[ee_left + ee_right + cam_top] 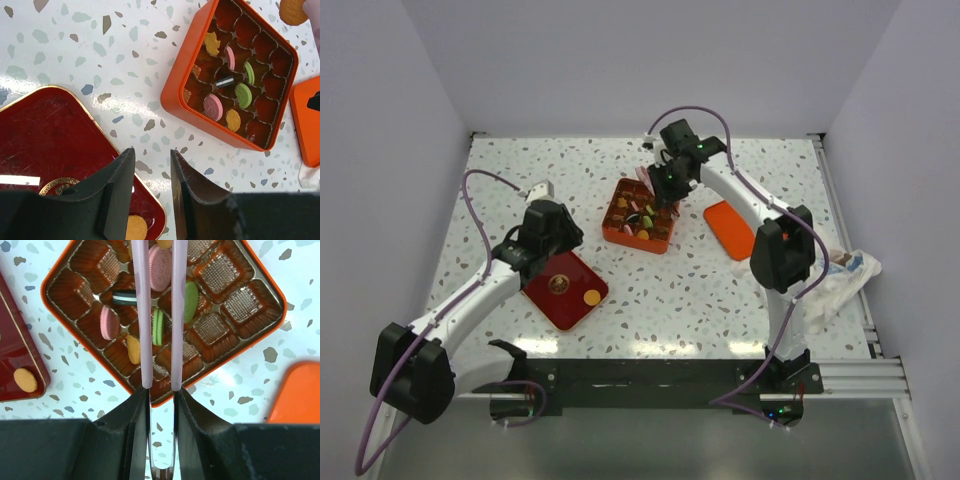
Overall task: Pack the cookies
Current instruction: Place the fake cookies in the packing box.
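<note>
- My left gripper (151,167) is hovering over the right-hand edge of the red tray (45,135). Its jaws are standing a narrow gap apart and gripping nothing. A lone orange cookie (135,227) is lying flat on the tray beneath them, clear of my fingers.
- The tray is showing a glossy, rounded-cornered face with a gold rim, and is sitting toward the near left corner of the speckled terrazzo tabletop (100,60).
- Around the tabletop's middle the orange box (175,95) is sitting open, its brown ribbed insert moulded into small square cups.
- The cookies (160,267) are resting in the middle cups: pink, green and yellow discs, several standing on edge, and a dark cookie (125,298) with a white filling.
- My right gripper (161,395) is clamping pale pink tongs (140,315). Their two straight arms are reaching out over the box, and a second orange cookie (292,11) is showing between their tips.
- The orange lid (730,228) is lying just right of the box, and a crumpled white cloth (840,280) is lying at the tabletop's right edge.
</note>
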You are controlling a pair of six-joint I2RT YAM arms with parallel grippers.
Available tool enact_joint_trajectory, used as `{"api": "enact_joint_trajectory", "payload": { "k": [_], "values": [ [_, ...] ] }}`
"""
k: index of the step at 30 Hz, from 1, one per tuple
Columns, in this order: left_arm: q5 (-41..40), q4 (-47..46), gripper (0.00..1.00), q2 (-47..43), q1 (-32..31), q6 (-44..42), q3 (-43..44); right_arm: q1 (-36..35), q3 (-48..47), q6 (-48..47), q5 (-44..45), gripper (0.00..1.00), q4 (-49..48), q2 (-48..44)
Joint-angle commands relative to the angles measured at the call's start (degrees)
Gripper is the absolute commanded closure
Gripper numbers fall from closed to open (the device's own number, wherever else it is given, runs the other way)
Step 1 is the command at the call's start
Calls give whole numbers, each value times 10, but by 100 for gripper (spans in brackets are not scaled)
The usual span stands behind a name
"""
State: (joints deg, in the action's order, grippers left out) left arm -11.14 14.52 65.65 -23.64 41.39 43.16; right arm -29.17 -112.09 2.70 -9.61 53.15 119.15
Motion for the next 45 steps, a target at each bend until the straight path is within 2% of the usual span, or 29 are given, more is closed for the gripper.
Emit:
{"api": "enact_joint_trajectory", "payload": {
  "k": [1,23,29,39,45],
  "values": [
    [-12,-9,60,-13,3,4,-2,3,-23,-22,-28,100,2,12],
    [-17,3,60,-26,3,7,-8,24,-18,-45,-31,100,5,64],
    [-19,9,60,-28,3,7,-8,24,-18,-49,-32,95,6,74],
    [-18,9,60,-31,3,10,-10,24,-26,-52,-35,79,6,75],
    [-20,14,60,-37,3,11,-9,26,-39,-52,-38,74,7,70]
  ]
}}
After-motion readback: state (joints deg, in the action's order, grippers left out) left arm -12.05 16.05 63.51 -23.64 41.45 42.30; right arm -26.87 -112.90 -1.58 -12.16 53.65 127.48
